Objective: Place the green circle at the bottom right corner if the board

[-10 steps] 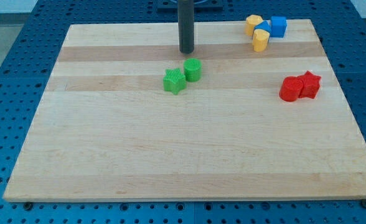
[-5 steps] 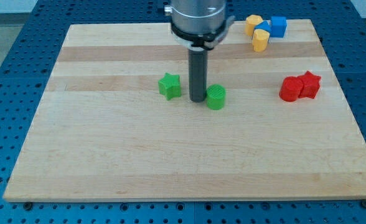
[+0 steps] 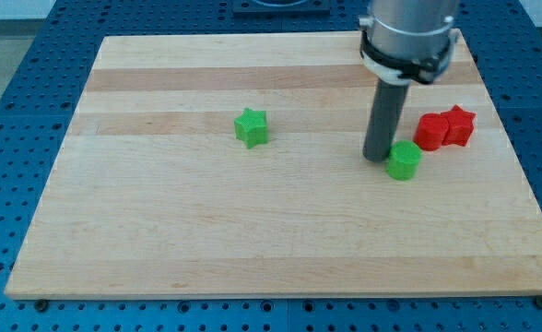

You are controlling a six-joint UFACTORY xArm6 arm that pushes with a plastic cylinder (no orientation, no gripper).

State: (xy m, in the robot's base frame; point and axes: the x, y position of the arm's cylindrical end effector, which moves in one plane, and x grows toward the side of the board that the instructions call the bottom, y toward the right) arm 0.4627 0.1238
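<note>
My tip touches the ribbed green plastic circle block near the wooden tabletop's right edge; the arm probably hides blocks at the top-right corner. No jaws exist.

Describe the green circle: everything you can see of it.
The green circle is a short, bright green cylinder, plastic-looking, with faint vertical ridges on its side and a flat top. It stands upright on the wooden board, right of centre in the view. My tip sits directly at its left, touching or nearly so. The red blocks lie apart from it, up and to the view's right; the green star is well off to the left.
</note>
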